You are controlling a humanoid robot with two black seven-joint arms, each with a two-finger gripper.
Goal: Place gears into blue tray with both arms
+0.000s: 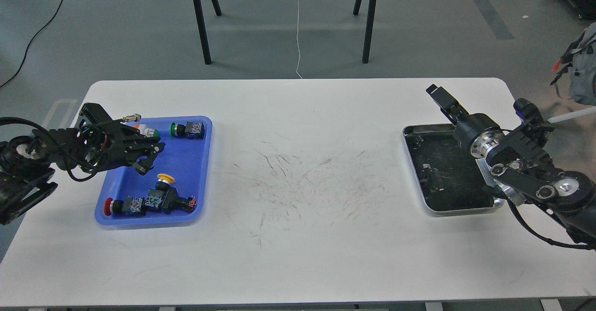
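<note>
Your left jaws (pixel 148 155) hang over the shallow bright blue plastic tray (pixel 201 171) among push-button switches, presumably to drop a gear, opening unreadable; your right jaws (pixel 442 98), apparently closed and empty, sit beyond the shiny silver metal tray (pixel 414 171); no gears discernible.

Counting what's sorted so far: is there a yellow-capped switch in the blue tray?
Yes, a yellow-capped switch sits inside the blue tray, near its middle.

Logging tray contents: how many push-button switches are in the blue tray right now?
3 for certain: green-capped at the blue tray's far edge, yellow-capped mid-front, red-capped at the front left. The left gripper may hide more.
</note>
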